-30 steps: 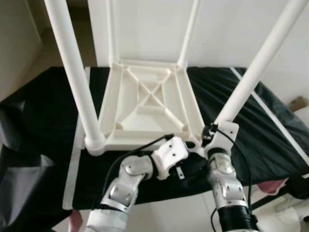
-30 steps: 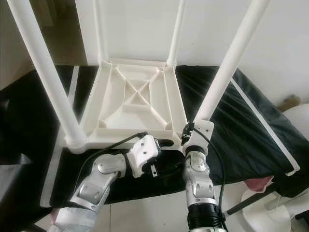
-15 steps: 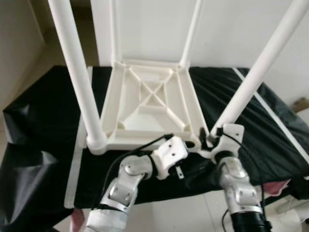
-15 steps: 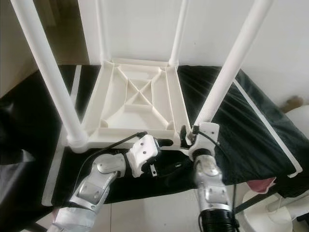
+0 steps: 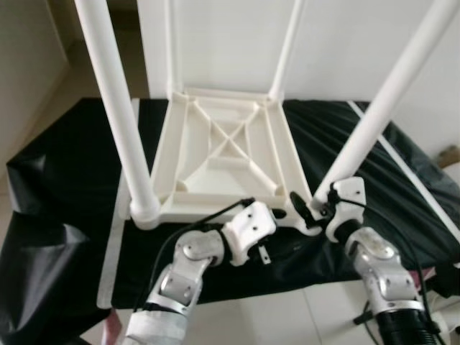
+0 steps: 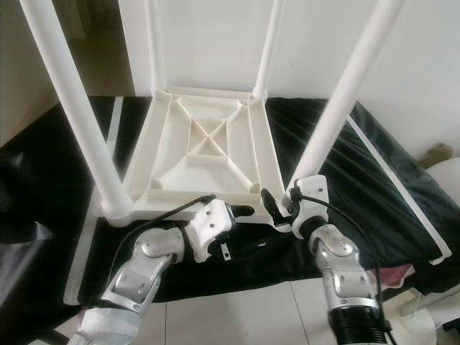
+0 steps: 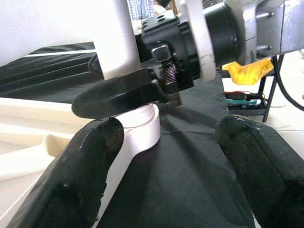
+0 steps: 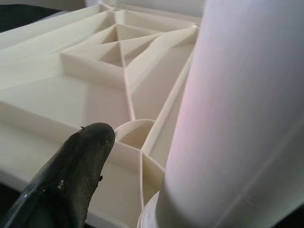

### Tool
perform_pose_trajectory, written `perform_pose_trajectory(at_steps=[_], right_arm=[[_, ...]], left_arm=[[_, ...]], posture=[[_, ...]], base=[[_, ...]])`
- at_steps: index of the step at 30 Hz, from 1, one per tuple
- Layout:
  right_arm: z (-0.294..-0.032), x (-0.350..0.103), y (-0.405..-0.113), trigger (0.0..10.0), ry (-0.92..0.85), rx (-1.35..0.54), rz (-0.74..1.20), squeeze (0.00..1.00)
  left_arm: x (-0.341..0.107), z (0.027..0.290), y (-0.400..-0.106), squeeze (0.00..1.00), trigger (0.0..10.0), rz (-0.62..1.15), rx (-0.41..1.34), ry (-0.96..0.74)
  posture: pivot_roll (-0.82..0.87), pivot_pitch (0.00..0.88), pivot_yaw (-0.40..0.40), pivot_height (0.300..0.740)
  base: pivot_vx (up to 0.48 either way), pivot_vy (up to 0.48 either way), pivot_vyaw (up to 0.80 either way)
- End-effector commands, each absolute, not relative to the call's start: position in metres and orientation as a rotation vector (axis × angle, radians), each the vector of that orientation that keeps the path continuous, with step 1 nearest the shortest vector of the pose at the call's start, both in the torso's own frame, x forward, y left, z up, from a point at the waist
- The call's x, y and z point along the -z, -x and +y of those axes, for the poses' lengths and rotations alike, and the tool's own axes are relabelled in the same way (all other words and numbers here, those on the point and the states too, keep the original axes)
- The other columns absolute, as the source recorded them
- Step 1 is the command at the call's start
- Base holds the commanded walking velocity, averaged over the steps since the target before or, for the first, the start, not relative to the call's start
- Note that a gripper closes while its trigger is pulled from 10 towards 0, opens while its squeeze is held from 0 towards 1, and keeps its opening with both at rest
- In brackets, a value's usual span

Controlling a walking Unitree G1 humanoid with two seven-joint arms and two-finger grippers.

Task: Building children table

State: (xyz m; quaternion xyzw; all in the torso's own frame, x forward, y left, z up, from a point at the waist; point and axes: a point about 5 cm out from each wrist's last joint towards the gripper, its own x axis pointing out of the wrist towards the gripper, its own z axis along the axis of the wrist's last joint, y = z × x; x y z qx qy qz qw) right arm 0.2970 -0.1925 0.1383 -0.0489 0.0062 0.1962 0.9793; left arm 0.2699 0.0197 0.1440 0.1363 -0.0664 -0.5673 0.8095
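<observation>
Mid-frame on the black cloth, the upturned white plastic ribbed tabletop carries all four white tube legs, so assembly looks nearly finished; the right gripper clasps the lower-right leg, the left gripper gapes empty beside it.

The upturned white plastic children's table lies on the black cloth-covered surface, its four round white legs pointing up — the left gripper and right gripper sit at its near edge, beside the near right leg.
</observation>
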Motion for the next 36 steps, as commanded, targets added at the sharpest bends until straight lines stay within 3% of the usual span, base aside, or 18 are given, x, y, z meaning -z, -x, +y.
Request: perform_pose_trajectory(at_steps=[1,11,21,22,23,24,25,36], right_arm=[[-0.191,-0.135,-0.295,10.0,0.099,-0.436,0.024,0.00],[-0.200,-0.134,-0.301,10.0,0.131,-0.475,0.045,0.00],[-0.193,-0.125,-0.309,10.0,0.159,-0.542,0.072,0.00],[-0.191,-0.121,-0.310,5.7,0.163,-0.551,0.080,0.00],[-0.191,-0.121,-0.310,5.7,0.163,-0.551,0.080,0.00],[-0.190,-0.118,-0.311,3.8,0.166,-0.557,0.084,0.00],[-0.189,-0.117,-0.312,0.2,0.169,-0.563,0.084,0.00],[-0.192,-0.115,-0.314,0.0,0.155,-0.540,0.067,0.00]], left_arm=[[-0.150,0.021,-0.277,0.00,10.0,-0.172,1.062,-0.284],[-0.151,0.021,-0.277,0.00,10.0,-0.175,1.073,-0.285],[-0.153,0.020,-0.277,0.00,10.0,-0.179,1.088,-0.290],[-0.153,0.020,-0.277,0.00,10.0,-0.179,1.089,-0.290],[-0.153,0.020,-0.277,0.00,10.0,-0.179,1.089,-0.290],[-0.153,0.020,-0.277,0.00,10.0,-0.180,1.090,-0.290],[-0.153,0.020,-0.276,0.00,10.0,-0.180,1.090,-0.290],[-0.153,0.021,-0.276,0.00,10.0,-0.179,1.084,-0.290]], posture=[[0.08,0.000,-0.072,0.740],[0.08,0.000,-0.061,0.740],[0.08,0.000,-0.050,0.740],[0.08,0.000,-0.050,0.740],[0.08,0.000,-0.050,0.740],[0.08,0.000,-0.050,0.740],[0.08,0.000,-0.050,0.740],[0.08,0.000,-0.053,0.740]], base=[[0.000,0.000,0.00],[0.000,0.000,0.00],[0.000,0.000,0.00],[0.000,0.000,0.00],[0.000,0.000,0.00],[0.000,0.000,0.00],[0.000,0.000,0.00],[0.000,0.000,0.00]])
